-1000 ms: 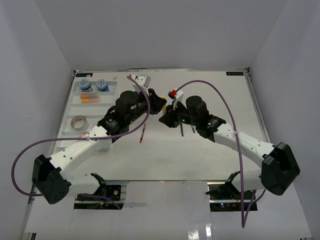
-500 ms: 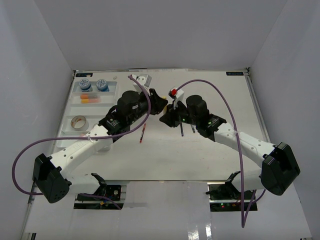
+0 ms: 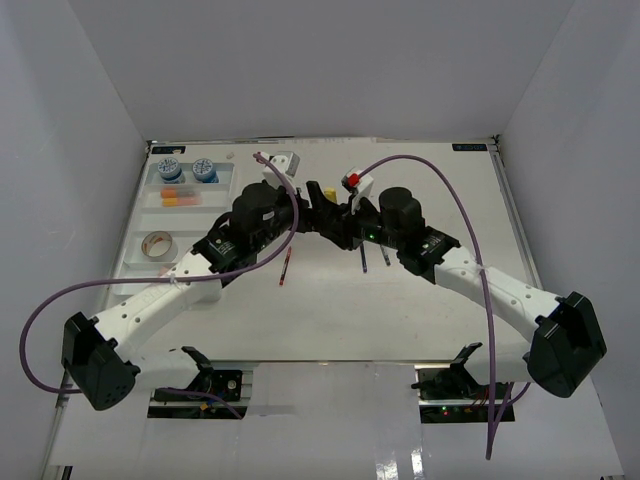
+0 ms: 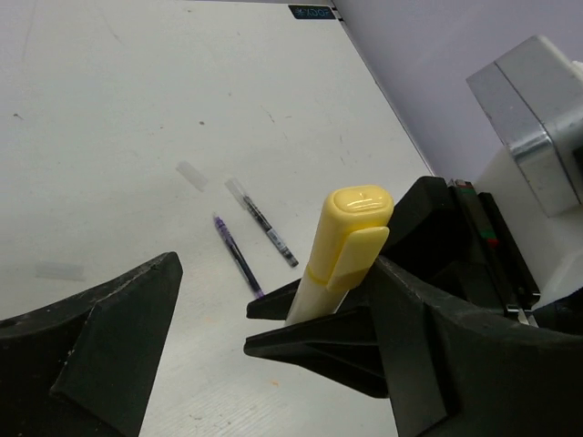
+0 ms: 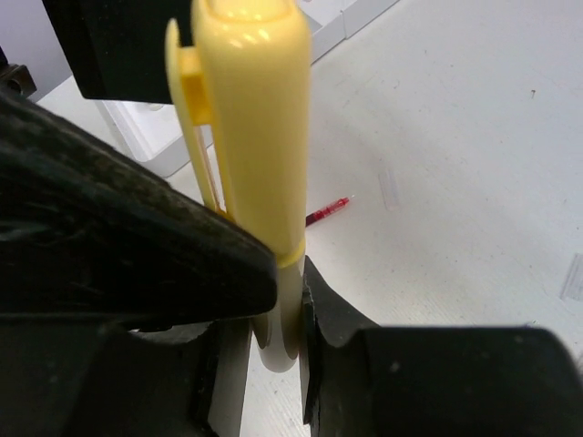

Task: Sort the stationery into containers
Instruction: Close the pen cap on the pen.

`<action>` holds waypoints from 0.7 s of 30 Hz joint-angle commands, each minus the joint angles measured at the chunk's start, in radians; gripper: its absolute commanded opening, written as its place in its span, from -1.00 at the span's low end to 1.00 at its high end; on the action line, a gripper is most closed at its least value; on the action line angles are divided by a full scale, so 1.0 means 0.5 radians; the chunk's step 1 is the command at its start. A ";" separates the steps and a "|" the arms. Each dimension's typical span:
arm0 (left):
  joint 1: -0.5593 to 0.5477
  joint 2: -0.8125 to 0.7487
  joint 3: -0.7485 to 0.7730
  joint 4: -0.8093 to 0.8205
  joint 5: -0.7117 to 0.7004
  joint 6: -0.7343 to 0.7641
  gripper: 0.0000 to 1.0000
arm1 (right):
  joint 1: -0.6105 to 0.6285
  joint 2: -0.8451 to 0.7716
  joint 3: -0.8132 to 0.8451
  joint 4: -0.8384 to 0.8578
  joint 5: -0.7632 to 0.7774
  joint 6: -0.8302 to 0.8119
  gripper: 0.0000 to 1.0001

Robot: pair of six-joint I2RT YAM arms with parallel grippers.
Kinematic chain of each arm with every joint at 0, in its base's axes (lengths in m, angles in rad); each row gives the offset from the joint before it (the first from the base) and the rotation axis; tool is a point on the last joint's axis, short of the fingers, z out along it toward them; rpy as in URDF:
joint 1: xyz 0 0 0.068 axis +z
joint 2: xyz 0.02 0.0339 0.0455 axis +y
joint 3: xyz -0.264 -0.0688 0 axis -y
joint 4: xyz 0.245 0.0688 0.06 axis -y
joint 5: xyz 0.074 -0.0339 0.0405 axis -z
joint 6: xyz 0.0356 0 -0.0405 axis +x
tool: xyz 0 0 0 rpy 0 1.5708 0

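Note:
A yellow marker (image 3: 326,191) stands upright above the middle of the table, and my right gripper (image 5: 290,284) is shut on its lower barrel. My left gripper (image 4: 273,355) is open, with its jaws standing wide on either side of the marker (image 4: 348,238) and not touching it. The white tray (image 3: 138,262) lies at the far left. It holds two blue-white tubs (image 3: 170,168), orange and pink erasers (image 3: 175,195) and a tan tape roll (image 3: 157,244). A red pen (image 3: 286,268) and two dark pens (image 3: 364,258) lie on the table below the grippers.
The two arms meet nose to nose at the table's centre, with purple cables arching over them. The dark pens (image 4: 239,255) lie just under the right gripper. The red pen (image 5: 326,211) shows beyond the marker in the right wrist view. White walls enclose the table.
My left gripper's jaws have opened away from the yellow marker. The right gripper has moved up and stays shut on the marker.

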 commanded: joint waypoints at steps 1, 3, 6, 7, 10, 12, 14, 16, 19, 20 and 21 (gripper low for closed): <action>-0.026 -0.109 0.050 -0.042 0.063 -0.002 0.89 | 0.001 -0.058 0.055 0.137 0.001 -0.029 -0.85; -0.023 -0.140 0.065 -0.048 0.082 0.001 0.93 | 0.001 -0.061 0.040 0.134 0.004 -0.038 -0.85; -0.020 -0.213 0.075 -0.042 0.121 0.032 0.94 | -0.012 -0.073 0.000 0.137 -0.005 -0.039 -0.85; -0.020 -0.235 0.063 -0.042 0.122 0.044 0.94 | -0.018 -0.079 -0.009 0.137 -0.005 -0.039 -0.85; -0.017 -0.324 0.026 -0.033 0.121 0.109 0.92 | -0.054 -0.092 -0.037 0.131 -0.051 -0.045 -0.85; -0.008 -0.370 0.004 -0.048 0.140 0.158 0.85 | -0.100 -0.101 -0.046 0.128 -0.130 -0.051 -0.85; 0.023 -0.404 -0.048 -0.018 0.246 0.198 0.80 | -0.174 -0.095 -0.052 0.122 -0.213 -0.048 -0.84; 0.078 -0.434 -0.079 0.034 0.327 0.256 0.76 | -0.217 -0.101 -0.055 0.119 -0.370 -0.063 -0.85; 0.197 -0.413 -0.079 0.089 0.553 0.317 0.71 | -0.278 -0.104 -0.013 0.046 -0.566 -0.161 -0.85; 0.246 -0.392 -0.051 0.105 0.727 0.317 0.68 | -0.303 -0.104 0.003 0.027 -0.682 -0.213 -0.85; 0.299 -0.370 -0.030 0.117 0.811 0.305 0.65 | -0.315 -0.101 0.015 0.009 -0.750 -0.238 -0.85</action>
